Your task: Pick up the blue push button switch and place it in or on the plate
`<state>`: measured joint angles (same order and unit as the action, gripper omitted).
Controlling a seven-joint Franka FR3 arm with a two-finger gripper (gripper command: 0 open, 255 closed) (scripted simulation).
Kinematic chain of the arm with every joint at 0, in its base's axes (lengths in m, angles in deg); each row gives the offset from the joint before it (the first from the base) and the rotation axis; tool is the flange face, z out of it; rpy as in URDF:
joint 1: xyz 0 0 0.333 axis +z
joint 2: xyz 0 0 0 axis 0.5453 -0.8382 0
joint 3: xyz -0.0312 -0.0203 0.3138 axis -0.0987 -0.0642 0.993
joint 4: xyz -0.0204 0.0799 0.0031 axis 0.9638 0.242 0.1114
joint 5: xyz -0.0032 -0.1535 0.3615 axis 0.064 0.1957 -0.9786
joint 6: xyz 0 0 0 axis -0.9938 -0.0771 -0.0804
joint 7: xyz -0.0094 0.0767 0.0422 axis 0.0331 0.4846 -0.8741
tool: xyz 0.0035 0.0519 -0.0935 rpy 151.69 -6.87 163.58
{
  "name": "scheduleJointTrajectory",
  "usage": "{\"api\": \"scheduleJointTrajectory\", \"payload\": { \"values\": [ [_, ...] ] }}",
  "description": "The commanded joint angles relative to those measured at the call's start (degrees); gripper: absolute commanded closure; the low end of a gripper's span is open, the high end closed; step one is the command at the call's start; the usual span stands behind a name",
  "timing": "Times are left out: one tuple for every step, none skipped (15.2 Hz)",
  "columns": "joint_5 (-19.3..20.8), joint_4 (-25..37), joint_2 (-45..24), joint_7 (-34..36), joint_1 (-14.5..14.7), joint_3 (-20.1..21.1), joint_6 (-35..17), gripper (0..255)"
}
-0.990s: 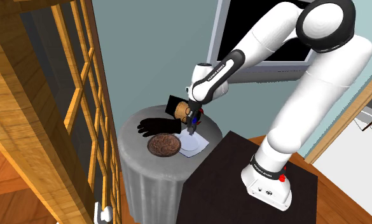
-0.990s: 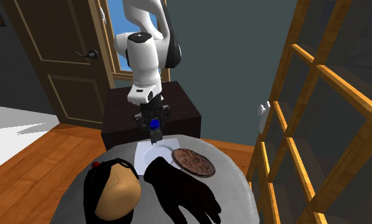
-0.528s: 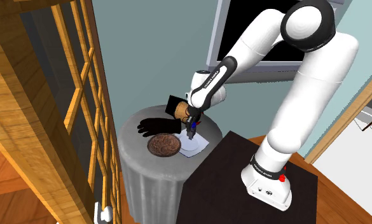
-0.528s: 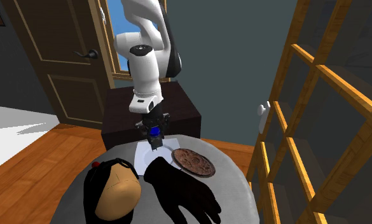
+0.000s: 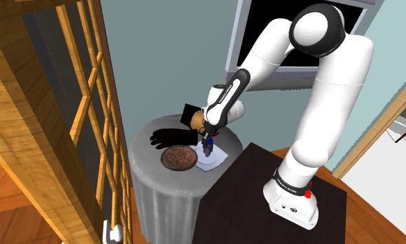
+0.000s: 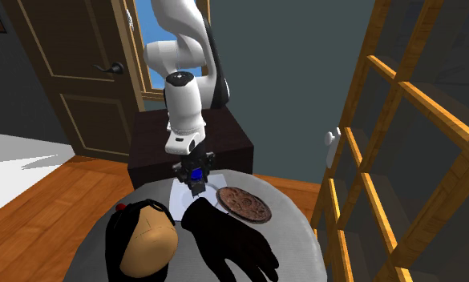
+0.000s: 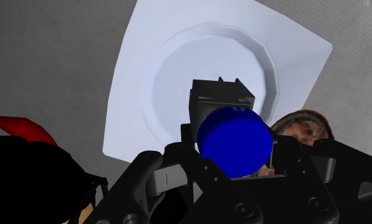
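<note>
The blue-capped switch, with its black body, is clasped between the 2 fingers of the gripper. It is held over the round well of the white square plate. Whether it touches the plate cannot be told. The plate is seen on a round grey table, just beside a brown disc. A black glove and a black-and-tan object are found farther from the stand.
</note>
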<state>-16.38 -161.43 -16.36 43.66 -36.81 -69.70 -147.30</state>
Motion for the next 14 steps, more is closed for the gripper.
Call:
{"api": "scheduleJointTrajectory", "payload": {
  "values": [
    [-0.1, 0.1, -0.3, -0.1, 0.0, 0.0, -0.2, 255],
    [-0.1, 0.1, -0.3, -0.1, 0.0, 0.0, -0.2, 255],
    [-0.1, 0.1, -0.3, -0.1, 0.0, 0.0, -0.2, 255],
    [-0.1, 0.1, -0.3, -0.1, 0.0, 0.0, -0.2, 255],
    [-0.1, 0.1, -0.3, -0.1, 0.0, 0.0, -0.2, 255],
    [-0.1, 0.1, -0.3, -0.1, 0.0, 0.0, -0.2, 255],
    [-0.1, 0.1, -0.3, -0.1, 0.0, 0.0, -0.2, 0],
    [-0.1, 0.1, -0.3, -0.1, 0.0, 0.0, -0.2, 0],
    [-0.1, 0.1, -0.3, -0.1, 0.0, 0.0, -0.2, 0],
    [-0.1, 0.1, -0.3, -0.1, 0.0, 0.0, -0.2, 0],
    [-0.1, 0.1, -0.3, -0.1, 0.0, 0.0, -0.2, 0],
    [-0.1, 0.1, -0.3, -0.1, 0.0, 0.0, -0.2, 0],
    [0.4, -0.3, 2.3, 0.3, 0.1, -0.3, 1.9, 0],
    [0.9, -0.6, 4.8, 0.6, 0.2, -0.5, 4.2, 0]
  ]
}}
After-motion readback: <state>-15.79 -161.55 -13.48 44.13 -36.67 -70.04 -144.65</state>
